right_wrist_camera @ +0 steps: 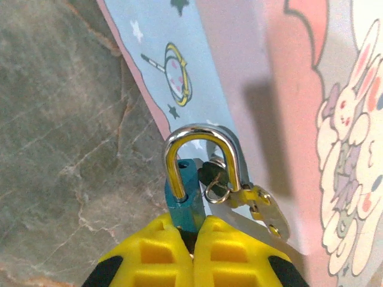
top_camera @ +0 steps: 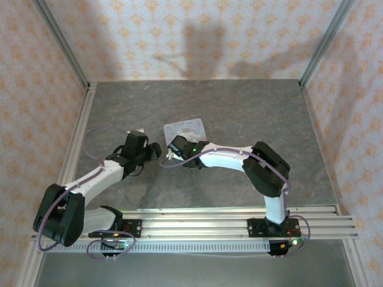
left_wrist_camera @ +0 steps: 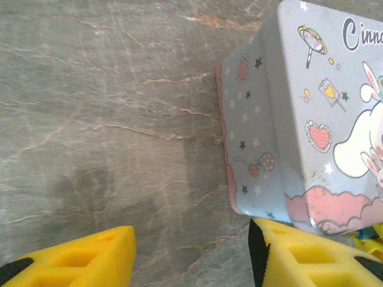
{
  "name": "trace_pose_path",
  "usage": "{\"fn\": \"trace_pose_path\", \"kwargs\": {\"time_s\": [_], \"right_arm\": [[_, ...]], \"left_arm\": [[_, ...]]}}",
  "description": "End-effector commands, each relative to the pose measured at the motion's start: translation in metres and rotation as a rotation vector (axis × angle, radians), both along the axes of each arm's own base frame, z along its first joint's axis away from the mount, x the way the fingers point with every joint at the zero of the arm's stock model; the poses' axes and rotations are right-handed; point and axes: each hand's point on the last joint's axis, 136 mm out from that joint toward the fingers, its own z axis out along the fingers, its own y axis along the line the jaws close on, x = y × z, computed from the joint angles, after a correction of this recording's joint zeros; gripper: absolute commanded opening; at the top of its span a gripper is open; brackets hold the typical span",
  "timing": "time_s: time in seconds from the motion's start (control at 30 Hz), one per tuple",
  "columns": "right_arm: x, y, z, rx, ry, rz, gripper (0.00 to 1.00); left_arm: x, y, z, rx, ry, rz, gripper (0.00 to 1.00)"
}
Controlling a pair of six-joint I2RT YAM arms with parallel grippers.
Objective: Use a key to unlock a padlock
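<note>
Since the right gripper (right_wrist_camera: 192, 230) is clamped on the teal padlock (right_wrist_camera: 179, 188) at the hasp (right_wrist_camera: 263, 206) of the tin (left_wrist_camera: 311, 89), near the middle of the table (left_wrist_camera: 90, 119), I'd hold that dead steady while the left gripper (left_wrist_camera: 191, 254), jaws apart and empty beside the tin, works the key. Keyhole's buried in that grip, and I can't tell if the dark ringed bit (right_wrist_camera: 212, 176) by the shackle (right_wrist_camera: 200, 133) is the key.

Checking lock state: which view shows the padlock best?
Right wrist view: the padlock is close up, silver shackle and teal body clear, pinched by the right tool. In the top external view it is too small to resolve at that tool's tip beside the tin. The left wrist view faces the tin's side.
</note>
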Motion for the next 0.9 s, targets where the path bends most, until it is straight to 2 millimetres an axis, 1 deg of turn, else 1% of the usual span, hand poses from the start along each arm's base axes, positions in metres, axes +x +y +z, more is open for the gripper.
{"fn": "trace_pose_path", "kwargs": {"time_s": [0.0,0.17,0.23,0.37,0.43,0.53,0.6,0.73,0.8,0.87], "right_arm": [[0.009,0.009,0.027,0.069,-0.089,-0.004,0.00],[0.002,0.014,0.024,0.084,-0.050,0.017,0.00],[-0.003,0.017,0.028,0.128,-0.034,0.016,0.00],[-0.017,0.022,0.041,0.229,0.027,0.011,0.00],[-0.024,0.022,0.045,0.262,0.063,-0.002,0.00],[-0.035,0.022,0.052,0.326,0.117,-0.029,0.00],[-0.043,0.022,0.059,0.379,0.150,-0.048,0.00],[-0.060,0.018,0.076,0.497,0.219,-0.114,0.00],[-0.066,0.012,0.082,0.560,0.258,-0.182,0.00],[-0.070,0.004,0.083,0.623,0.331,-0.279,0.00]], "left_arm": [[-0.005,0.025,0.010,0.090,-0.011,0.074,0.56],[-0.013,0.041,0.017,0.138,-0.018,0.135,0.58],[-0.017,0.046,0.021,0.152,-0.024,0.151,0.59],[-0.022,0.051,0.032,0.176,-0.044,0.144,0.65],[-0.025,0.051,0.038,0.192,-0.056,0.115,0.67],[-0.030,0.053,0.049,0.202,-0.073,0.103,0.73],[-0.035,0.055,0.056,0.205,-0.085,0.105,0.74],[-0.044,0.060,0.066,0.206,-0.099,0.116,0.76],[-0.047,0.059,0.068,0.193,-0.100,0.114,0.76],[-0.050,0.056,0.068,0.169,-0.093,0.107,0.77]]}}
